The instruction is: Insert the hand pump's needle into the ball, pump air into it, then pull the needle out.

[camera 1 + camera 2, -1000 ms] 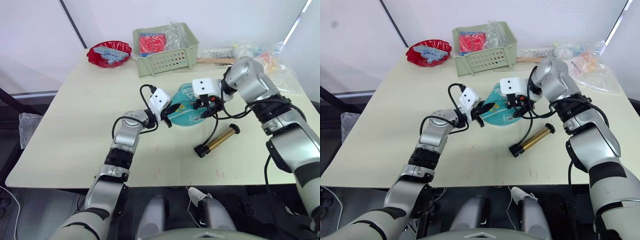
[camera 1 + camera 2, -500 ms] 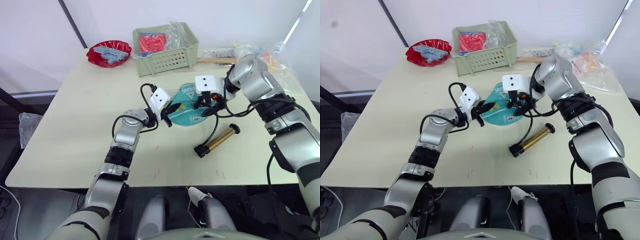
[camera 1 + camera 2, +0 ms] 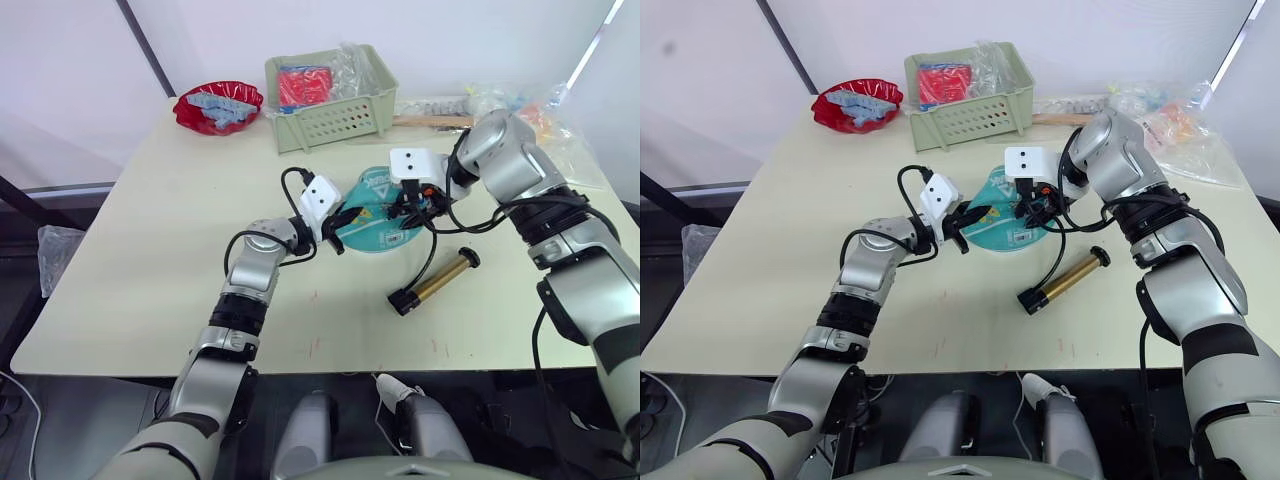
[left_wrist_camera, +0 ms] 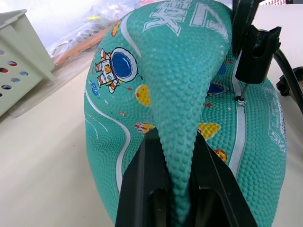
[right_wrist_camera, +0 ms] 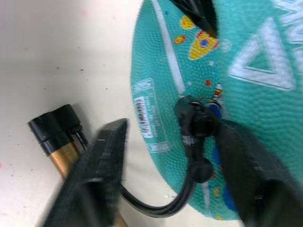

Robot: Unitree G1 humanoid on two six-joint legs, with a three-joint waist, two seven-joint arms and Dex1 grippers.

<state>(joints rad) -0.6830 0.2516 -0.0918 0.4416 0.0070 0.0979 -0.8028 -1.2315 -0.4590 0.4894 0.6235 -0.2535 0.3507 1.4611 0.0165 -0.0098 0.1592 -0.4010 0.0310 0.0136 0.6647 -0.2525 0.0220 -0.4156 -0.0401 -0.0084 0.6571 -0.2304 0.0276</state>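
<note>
The left gripper (image 4: 176,189) pinches a fold of the limp ball (image 4: 189,94); the right gripper (image 5: 165,156), spread, has the needle (image 4: 241,92) fitting against one finger, apparently at the valve; the hand pump (image 3: 435,283) lies in front of it.

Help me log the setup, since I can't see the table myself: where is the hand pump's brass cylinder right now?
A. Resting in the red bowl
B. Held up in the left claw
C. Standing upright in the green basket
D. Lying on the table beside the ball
D: the hand pump lies flat on the table near the ball, joined to it by its black hose.
</note>
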